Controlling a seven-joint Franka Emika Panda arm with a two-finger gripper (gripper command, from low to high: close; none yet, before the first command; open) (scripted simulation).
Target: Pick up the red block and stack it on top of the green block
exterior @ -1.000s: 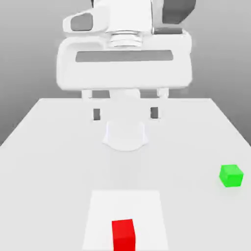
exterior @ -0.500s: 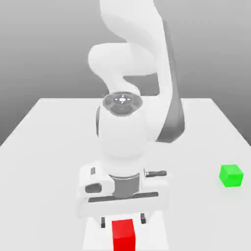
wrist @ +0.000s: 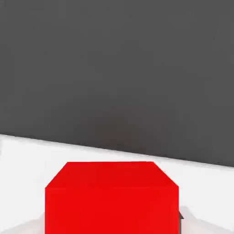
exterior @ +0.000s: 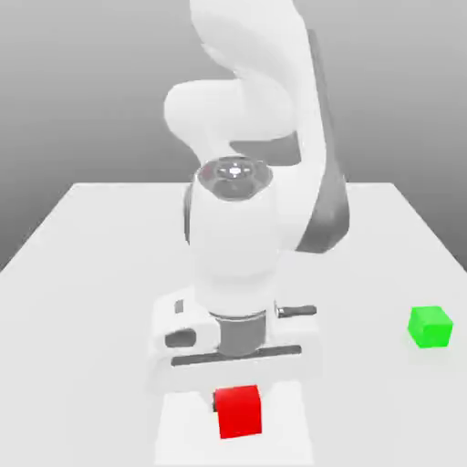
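Claw low over tabletop, clenched on red block. Green block well apart toward exterior view's right.

The red block is a plain, saturated red with no pattern; in the hand view the red block has a brighter top face and a slightly deeper red front. The green block is a vivid, unmarked green. The table is a pale, uniform off-white. The arm is glossy white, with a dark grey band along one side and a grey collar above the hand. The backdrop is a grey gradient.
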